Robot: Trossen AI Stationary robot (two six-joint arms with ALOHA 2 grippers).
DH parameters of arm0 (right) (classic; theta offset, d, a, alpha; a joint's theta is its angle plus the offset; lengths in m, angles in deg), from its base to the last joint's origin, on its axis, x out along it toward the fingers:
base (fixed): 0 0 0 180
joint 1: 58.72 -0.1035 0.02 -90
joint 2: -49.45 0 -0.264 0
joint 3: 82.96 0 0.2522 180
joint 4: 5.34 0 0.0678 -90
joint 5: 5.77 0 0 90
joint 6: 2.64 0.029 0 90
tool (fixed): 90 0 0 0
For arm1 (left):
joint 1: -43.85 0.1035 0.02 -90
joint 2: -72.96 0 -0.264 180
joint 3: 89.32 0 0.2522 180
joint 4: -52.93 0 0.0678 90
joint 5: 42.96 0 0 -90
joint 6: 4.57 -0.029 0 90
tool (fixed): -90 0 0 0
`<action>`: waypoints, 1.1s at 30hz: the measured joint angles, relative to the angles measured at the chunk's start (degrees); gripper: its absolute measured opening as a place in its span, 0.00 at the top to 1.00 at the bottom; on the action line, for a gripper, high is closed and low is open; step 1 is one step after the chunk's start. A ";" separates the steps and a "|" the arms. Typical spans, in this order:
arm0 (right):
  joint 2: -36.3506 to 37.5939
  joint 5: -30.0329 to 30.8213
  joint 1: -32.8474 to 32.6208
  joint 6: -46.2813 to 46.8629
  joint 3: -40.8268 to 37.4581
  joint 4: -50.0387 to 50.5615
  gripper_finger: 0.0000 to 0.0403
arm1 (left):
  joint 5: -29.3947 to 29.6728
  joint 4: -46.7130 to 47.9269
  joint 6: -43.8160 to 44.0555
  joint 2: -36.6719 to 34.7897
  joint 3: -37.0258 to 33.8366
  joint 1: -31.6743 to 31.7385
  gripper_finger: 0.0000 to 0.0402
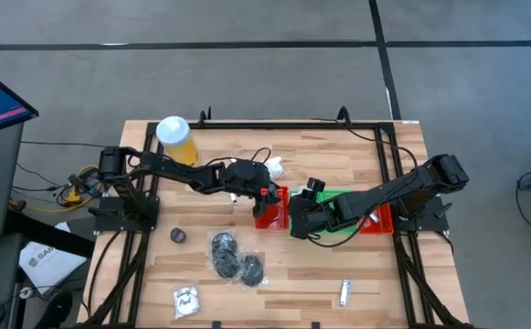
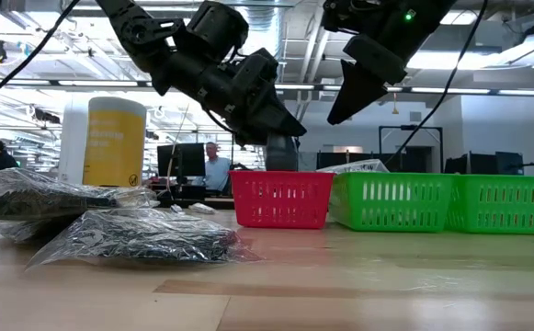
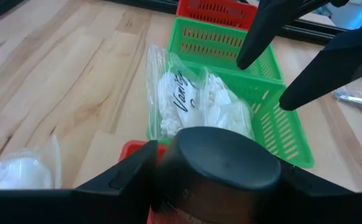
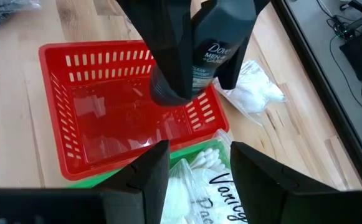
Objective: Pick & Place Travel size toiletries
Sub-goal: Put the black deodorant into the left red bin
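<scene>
**A:** Right wrist view tells you most: your left gripper [image 4: 190, 59] is opening around a dark Dove bottle [image 4: 202, 62], held upright, long axis vertical, base hanging just over the red basket [image 4: 56, 112] near its far wall.

**B:** So the bottle is directly above the bin, not off to a side?

**A:** Above the floor of it, yes, as far as I can judge (the low view shows the bottle [image 2: 282, 152] dipping behind the red basket's [image 2: 280, 199] rim). The move you have under way is opening the left gripper in place. The basket appears empty under it.

**B:** And my right gripper?

**A:** Your right gripper [image 4: 194, 168] hovers with its fingers spread and nothing between them, above the green basket [image 3: 280, 118], which already holds a clear bag of cotton swabs [image 3: 196, 102]. In the high view it sits at the middle of the tabletop, beside the left gripper [image 1: 263, 190]; the left is plainly the nearer one to the red basket.

**B:** What is left on the table?

**A:** Bags of black pieces [image 1: 236, 258] and a white sachet [image 1: 186, 299] near the front edge toward its left corner, a small tube [image 1: 345, 291] at the front edge, and a white bag [image 1: 273, 166] behind the left gripper. A yellow cylinder [image 1: 176, 139] stands at the back left.
</scene>
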 joint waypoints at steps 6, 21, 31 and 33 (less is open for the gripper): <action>-0.02 -0.01 0.00 -0.02 0.00 0.03 0.61 | 0.17 -0.14 0.00 0.00 0.00 0.02 0.49; -0.02 -0.04 0.00 -0.02 0.00 0.09 0.61 | 1.03 -0.46 -1.92 -0.09 0.00 0.01 0.59; -0.02 -0.13 0.00 0.00 0.00 0.09 0.61 | 1.29 -0.43 -2.09 -1.20 -0.02 0.02 0.58; -0.02 -0.14 0.00 0.00 0.00 0.16 0.61 | 1.29 0.88 -3.07 -2.86 -0.32 0.00 0.58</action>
